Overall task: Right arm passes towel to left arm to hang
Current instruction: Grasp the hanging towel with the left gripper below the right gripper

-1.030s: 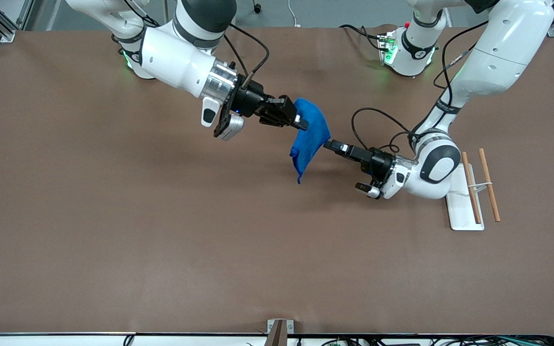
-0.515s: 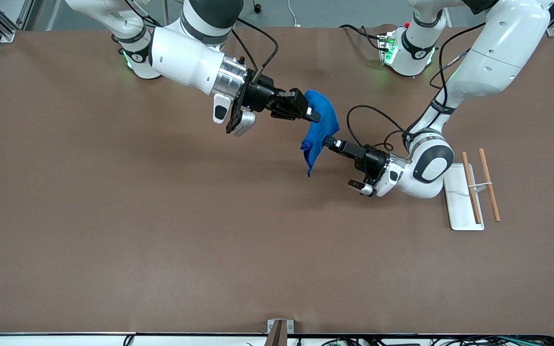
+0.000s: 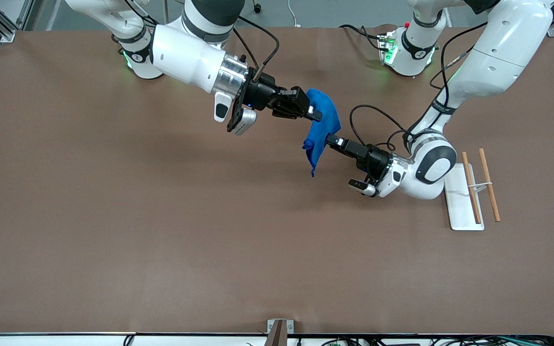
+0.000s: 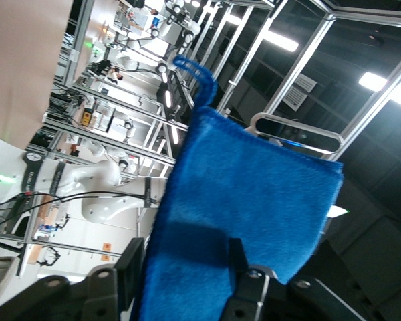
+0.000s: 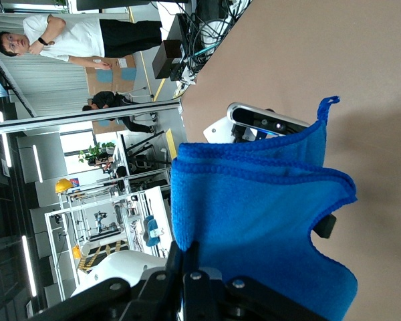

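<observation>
The blue towel (image 3: 323, 129) hangs in the air over the middle of the table, folded, with its small corner loop (image 4: 196, 69) free. My right gripper (image 3: 313, 114) is shut on the towel's upper edge (image 5: 260, 214), and its fingers (image 5: 187, 257) pinch the cloth. My left gripper (image 3: 331, 140) reaches in from the left arm's end, high over the table. Its two fingers (image 4: 139, 266) stand apart on either side of the towel (image 4: 254, 194), with cloth filling the gap between them. The left gripper (image 4: 187, 274) is open around the towel.
A white stand base (image 3: 459, 204) with two wooden rods (image 3: 471, 187) sits toward the left arm's end of the table, just past the left arm's elbow. Bare brown tabletop (image 3: 161, 240) lies nearer the front camera.
The right arm carried the towel a little toward the left arm's end. The left gripper slid in around the towel's hanging edge, and its fingers have narrowed.
</observation>
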